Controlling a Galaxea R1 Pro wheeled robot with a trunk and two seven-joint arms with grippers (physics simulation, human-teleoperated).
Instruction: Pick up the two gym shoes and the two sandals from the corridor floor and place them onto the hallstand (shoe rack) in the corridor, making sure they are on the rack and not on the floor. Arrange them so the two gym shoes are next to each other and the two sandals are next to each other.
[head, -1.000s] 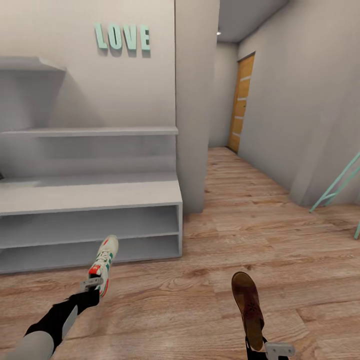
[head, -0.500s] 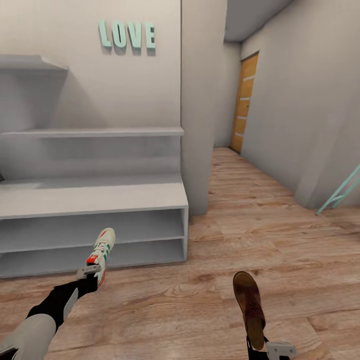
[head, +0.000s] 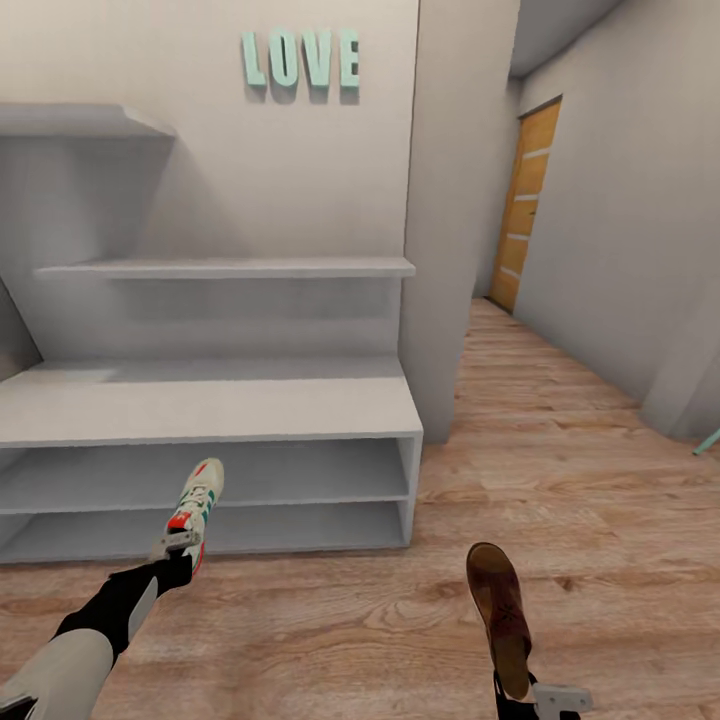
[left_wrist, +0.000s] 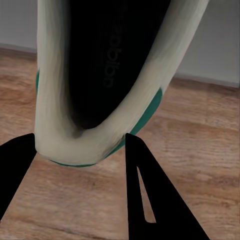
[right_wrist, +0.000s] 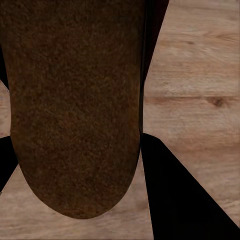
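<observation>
Left end effector grips a light, soft-walled gym shoe by its heel; right end effector pinches a stiff, flat sandal at the heel

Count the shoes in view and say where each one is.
2. A white sneaker is held in the left hand in front of the rack; a brown sandal is held in the right hand over the floor. Others may be out of frame.

Matt light-grey shelved hallstand; wood-grain plank corridor floor; rough, suede-like brown sandal footbed; smooth white-rimmed gym shoe
</observation>
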